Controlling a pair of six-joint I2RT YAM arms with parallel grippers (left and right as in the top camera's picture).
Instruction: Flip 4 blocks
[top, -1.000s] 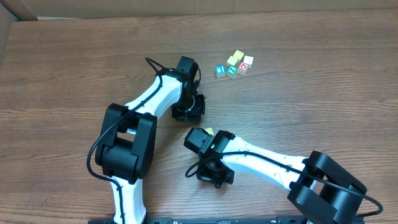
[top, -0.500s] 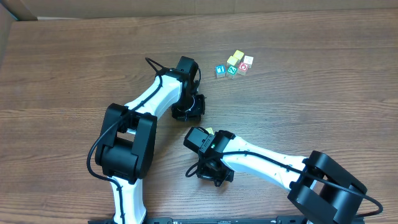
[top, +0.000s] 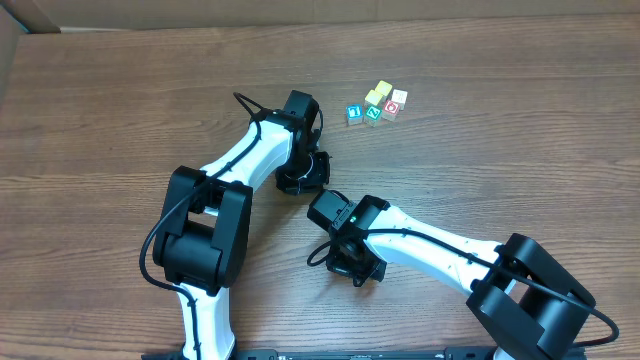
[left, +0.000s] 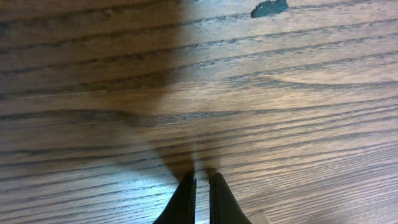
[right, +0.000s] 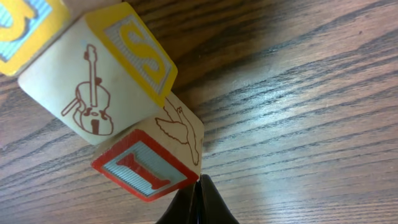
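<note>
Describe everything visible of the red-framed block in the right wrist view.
The red-framed block is a pale wooden cube on the table. One face has a red border around a ribbed bluish panel with a red letter; the next shows a line-drawn bird. It abuts the yellow S block; the shut right gripper sits at its corner.

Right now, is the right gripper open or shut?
Shut. In the wrist view the right gripper has its jaws pressed together with no gap and nothing between them; the red-faced block lies just past the tips.
</note>
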